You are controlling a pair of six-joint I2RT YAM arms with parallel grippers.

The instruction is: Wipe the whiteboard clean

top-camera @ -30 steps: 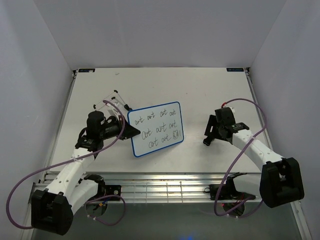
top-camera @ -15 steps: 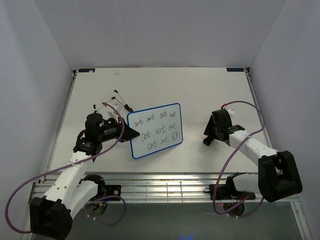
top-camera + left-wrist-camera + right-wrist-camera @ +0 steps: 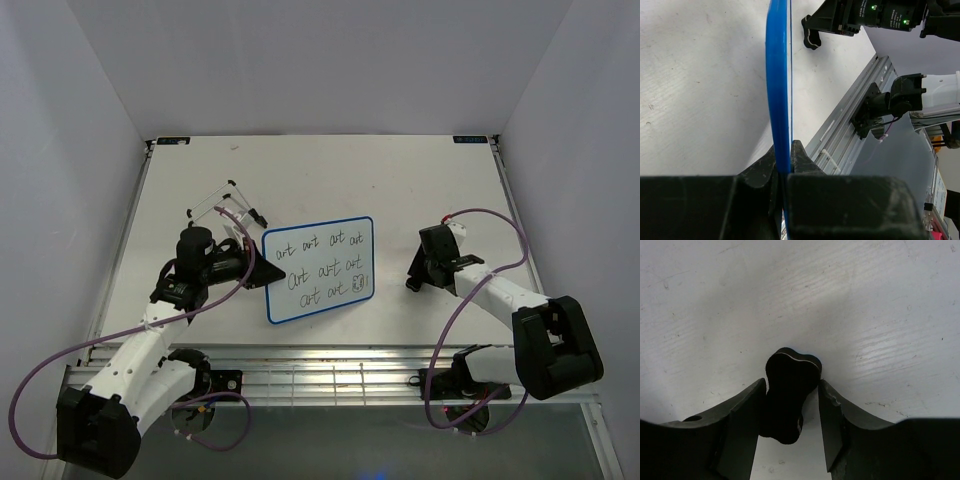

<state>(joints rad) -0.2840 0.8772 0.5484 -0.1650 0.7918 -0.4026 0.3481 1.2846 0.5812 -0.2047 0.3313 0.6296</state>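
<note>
The whiteboard (image 3: 320, 270) has a blue rim and three lines of black handwriting, and it is tilted up off the table. My left gripper (image 3: 262, 268) is shut on its left edge. In the left wrist view the blue rim (image 3: 776, 75) runs edge-on out of the closed fingers of the left gripper (image 3: 784, 150). The small black eraser (image 3: 410, 284) lies on the table to the right of the board. My right gripper (image 3: 417, 274) is down over it. In the right wrist view both fingers of the right gripper (image 3: 790, 385) are closing on the sides of the eraser (image 3: 789, 395).
A thin silver wire stand (image 3: 225, 205) lies behind the left gripper. A metal rail (image 3: 300, 375) runs along the near table edge. White walls close in the left, right and back sides. Purple cables loop beside both arms.
The left gripper has carried the whiteboard slightly right and nearer. The right gripper has come down and forward over the eraser, which has stayed in place.
</note>
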